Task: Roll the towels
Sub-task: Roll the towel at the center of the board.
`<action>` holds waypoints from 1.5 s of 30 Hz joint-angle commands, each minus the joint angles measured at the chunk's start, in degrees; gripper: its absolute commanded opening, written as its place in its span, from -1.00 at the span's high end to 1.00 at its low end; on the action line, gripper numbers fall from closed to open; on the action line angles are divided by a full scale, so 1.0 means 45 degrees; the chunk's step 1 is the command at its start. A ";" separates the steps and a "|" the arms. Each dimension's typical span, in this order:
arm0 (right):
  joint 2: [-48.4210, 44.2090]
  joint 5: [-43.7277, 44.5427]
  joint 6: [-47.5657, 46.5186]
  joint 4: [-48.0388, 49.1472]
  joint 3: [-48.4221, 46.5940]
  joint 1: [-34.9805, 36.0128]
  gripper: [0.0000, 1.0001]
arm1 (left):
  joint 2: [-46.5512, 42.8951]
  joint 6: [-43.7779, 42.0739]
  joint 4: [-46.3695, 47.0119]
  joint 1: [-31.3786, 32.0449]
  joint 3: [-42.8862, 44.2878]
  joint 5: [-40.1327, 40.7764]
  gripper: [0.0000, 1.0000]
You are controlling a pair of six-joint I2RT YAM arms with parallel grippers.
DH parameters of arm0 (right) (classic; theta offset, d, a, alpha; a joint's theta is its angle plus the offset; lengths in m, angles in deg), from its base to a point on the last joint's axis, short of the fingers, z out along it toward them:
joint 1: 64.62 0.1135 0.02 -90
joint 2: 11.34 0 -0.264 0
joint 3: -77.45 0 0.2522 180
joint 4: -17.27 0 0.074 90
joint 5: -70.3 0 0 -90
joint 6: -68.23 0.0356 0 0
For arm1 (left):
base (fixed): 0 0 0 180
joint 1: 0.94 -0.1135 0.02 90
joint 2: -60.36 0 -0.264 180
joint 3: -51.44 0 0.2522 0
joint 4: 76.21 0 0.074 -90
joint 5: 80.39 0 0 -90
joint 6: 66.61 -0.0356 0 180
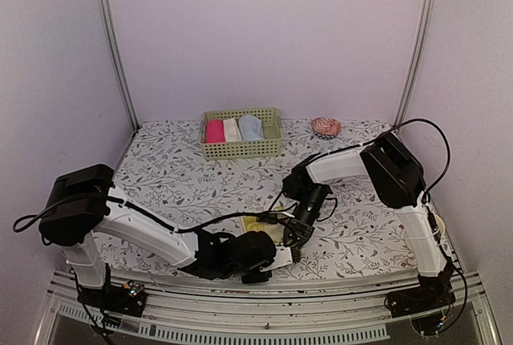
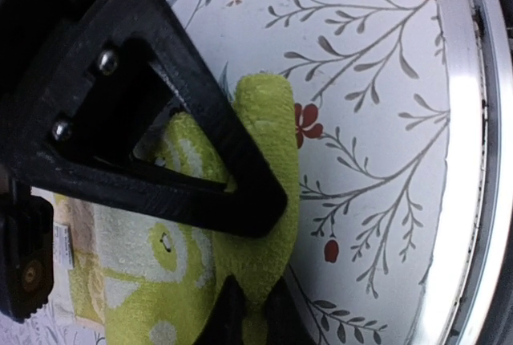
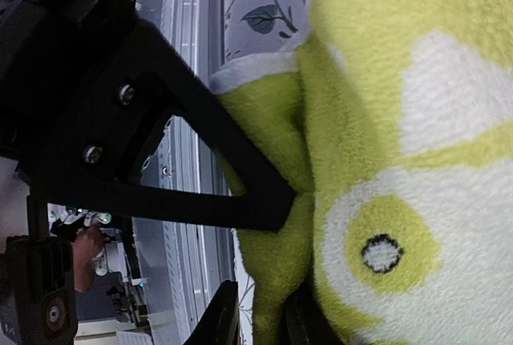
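The yellow-green towel [image 1: 258, 224] with pale printed shapes lies near the table's front edge, mostly hidden under both grippers. My left gripper [image 1: 272, 255] is shut on a folded edge of it; the left wrist view shows the towel [image 2: 264, 144] pinched between the fingers [image 2: 240, 184]. My right gripper [image 1: 295, 239] is opening slightly around a fold of the towel [image 3: 401, 120], which bulges between its fingers [image 3: 240, 192]. The light blue towel [image 1: 251, 127] lies rolled in the basket.
A green basket [image 1: 240, 150] at the back centre also holds a pink roll [image 1: 214, 131] and a cream-white roll [image 1: 232, 128]. A pink round object [image 1: 325, 126] sits to its right. A metal rail [image 2: 461, 160] runs along the table's front edge.
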 commanded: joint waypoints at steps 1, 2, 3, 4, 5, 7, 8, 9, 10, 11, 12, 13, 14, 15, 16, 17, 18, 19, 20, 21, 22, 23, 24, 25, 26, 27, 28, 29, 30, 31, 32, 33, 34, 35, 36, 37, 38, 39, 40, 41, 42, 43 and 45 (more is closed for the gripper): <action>-0.1715 0.0976 -0.0139 0.0413 0.0831 -0.0368 0.43 | 0.0215 0.0637 -0.1317 0.0051 0.0023 -0.0154 0.98; -0.2243 0.1040 -0.0050 0.0621 0.1051 -0.0528 0.38 | 0.0039 0.0858 -0.1464 0.0050 -0.0030 -0.0302 1.00; -0.2744 0.1067 -0.0039 0.0838 0.1313 -0.0692 0.34 | -0.0132 0.1071 -0.1578 0.0024 -0.0073 -0.0455 1.00; -0.3324 0.1103 -0.0055 0.1133 0.1619 -0.0879 0.30 | -0.0312 0.1347 -0.1722 -0.0031 -0.0101 -0.0743 1.00; -0.3897 0.1120 -0.0016 0.1517 0.1985 -0.1032 0.29 | -0.0468 0.1647 -0.1884 -0.0126 -0.0107 -0.1204 1.00; -0.4927 0.1131 -0.0017 0.2261 0.2727 -0.1295 0.28 | -0.0753 0.2235 -0.2071 -0.0414 -0.0172 -0.2299 1.00; -0.5394 0.1101 -0.0001 0.2727 0.3175 -0.1396 0.28 | -0.0865 0.2483 -0.2145 -0.0608 -0.0211 -0.2865 1.00; -0.5875 0.1063 0.0013 0.3164 0.3620 -0.1448 0.28 | -0.0967 0.2771 -0.2159 -0.0869 -0.0240 -0.3622 1.00; -0.6335 0.1105 0.0003 0.3575 0.4076 -0.1474 0.28 | -0.1005 0.3092 -0.2217 -0.1192 -0.0224 -0.4542 1.00; -0.6752 0.1218 -0.0074 0.3983 0.4548 -0.1470 0.29 | -0.1004 0.3443 -0.2251 -0.1528 -0.0190 -0.5260 1.00; -0.7177 0.1456 -0.0157 0.4456 0.4970 -0.1464 0.30 | -0.1060 0.3726 -0.2101 -0.1827 -0.0250 -0.5982 1.00; -0.7602 0.1828 -0.0163 0.5103 0.5497 -0.1444 0.31 | -0.1107 0.3942 -0.1890 -0.2171 -0.0352 -0.6824 1.00; -0.8065 0.2343 -0.0085 0.5805 0.6127 -0.1408 0.33 | -0.1098 0.4254 -0.1751 -0.2539 -0.0394 -0.7689 1.00; -0.8494 0.2825 0.0059 0.6549 0.6664 -0.1310 0.35 | -0.1033 0.4480 -0.1663 -0.2908 -0.0383 -0.8507 1.00; -0.8884 0.3230 0.0038 0.7125 0.7210 -0.1147 0.36 | -0.0935 0.4862 -0.1552 -0.3244 -0.0364 -0.9186 1.00; -0.9258 0.3693 -0.0070 0.7796 0.7679 -0.0926 0.37 | -0.0859 0.5109 -0.1421 -0.3521 -0.0362 -0.9825 1.00; -0.9571 0.4178 -0.0121 0.8426 0.8155 -0.0671 0.37 | -0.0735 0.5326 -0.1353 -0.3804 -0.0335 -1.0491 1.00; -0.9886 0.4759 -0.0153 0.9047 0.8544 -0.0354 0.35 | -0.0563 0.5502 -0.1366 -0.4045 -0.0243 -1.1050 1.00; -1.0128 0.5324 -0.0166 0.9635 0.8924 0.0028 0.33 | -0.0368 0.5648 -0.1424 -0.4253 -0.0142 -1.1567 1.00; -1.0428 0.5874 -0.0191 1.0136 0.9277 0.0632 0.32 | -0.0170 0.5757 -0.1478 -0.4447 -0.0036 -1.1973 1.00; -1.0586 0.6479 -0.0203 1.0603 0.9475 0.1093 0.31 | -0.0004 0.5814 -0.1563 -0.4586 0.0087 -1.2317 1.00; -1.0706 0.6977 -0.0208 1.1130 0.9571 0.1512 0.30 | 0.0197 0.5856 -0.1666 -0.4699 0.0205 -1.2575 1.00; -1.0765 0.7445 -0.0245 1.1492 0.9641 0.1938 0.29 | 0.0349 0.5878 -0.1789 -0.4782 0.0339 -1.2780 1.00; -1.0748 0.7918 -0.0253 1.1911 0.9672 0.2287 0.28 | 0.0433 0.5917 -0.1865 -0.4855 0.0429 -1.3035 1.00; -1.0694 0.8339 -0.0194 1.2207 0.9612 0.2565 0.28 | 0.0610 0.6005 -0.1899 -0.4933 0.0492 -1.3226 1.00; -1.0571 0.8645 -0.0182 1.2396 0.9519 0.2817 0.28 | 0.0733 0.6124 -0.1882 -0.5004 0.0497 -1.3357 1.00; -1.0426 0.8840 -0.0163 1.2580 0.9405 0.3009 0.28 | 0.0827 0.6251 -0.1860 -0.5119 0.0476 -1.3420 1.00; -1.0325 0.8984 -0.0159 1.2772 0.9342 0.3204 0.28 | 0.0934 0.6347 -0.1818 -0.5198 0.0439 -1.3503 1.00; -1.0256 0.9070 -0.0197 1.3050 0.9366 0.3395 0.28 | 0.1028 0.6415 -0.1796 -0.5271 0.0408 -1.3534 1.00; -1.0169 0.9230 -0.0304 1.3385 0.9437 0.3560 0.28 | 0.1078 0.6429 -0.1790 -0.5324 0.0391 -1.3557 1.00; -0.9987 0.9492 -0.0370 1.3678 0.9478 0.3732 0.27 | 0.1121 0.6445 -0.1756 -0.5375 0.0372 -1.3565 1.00; -0.9752 0.9661 -0.0433 1.3793 0.9383 0.3851 0.27 | 0.1161 0.6459 -0.1724 -0.5410 0.0336 -1.3561 1.00; -0.9454 0.9743 -0.0478 1.3797 0.9247 0.3893 0.27 | 0.1176 0.6469 -0.1713 -0.5459 0.0324 -1.3558 1.00; -0.9151 0.9805 -0.0502 1.3786 0.9132 0.3910 0.27 | 0.1185 0.6470 -0.1712 -0.5489 0.0322 -1.3575 1.00; -0.8908 0.9852 -0.0508 1.3789 0.9042 0.3908 0.27 | 0.1205 0.6475 -0.1712 -0.5522 0.0322 -1.3579 1.00; -0.8682 0.9872 -0.0509 1.3836 0.9021 0.3917 0.26 | 0.1210 0.6470 -0.1726 -0.5548 0.0322 -1.3585 1.00; -0.8490 0.9850 -0.0539 1.3857 0.9016 0.3921 0.26 | 0.1211 0.6460 -0.1731 -0.5571 0.0322 -1.3575 1.00; -0.8330 0.9769 -0.0575 1.3815 0.8998 0.3916 0.25 | 0.1214 0.6452 -0.1746 -0.5579 0.0322 -1.3574 1.00; -0.8168 0.9664 -0.0603 1.3773 0.8974 0.3906 0.26 | 0.1226 0.6441 -0.1760 -0.5609 0.0337 -1.3560 1.00; -0.8018 0.9600 -0.0606 1.3751 0.8951 0.3915 0.26 | 0.1223 0.6417 -0.1793 -0.5630 0.0341 -1.3536 1.00; -0.7856 0.9574 -0.0592 1.3717 0.8890 0.3906 0.28 | 0.1232 0.6385 -0.1817 -0.5650 0.0368 -1.3518 1.00; -0.7679 0.9569 -0.0508 1.3632 0.8799 0.3917 0.36 | 0.1219 0.6357 -0.1849 -0.5662 0.0362 -1.3499 1.00; -0.7285 0.9784 -0.0358 1.3535 0.8566 0.3919 0.46 | 0.1175 0.6305 -0.1919 -0.5677 0.0349 -1.3376 0.98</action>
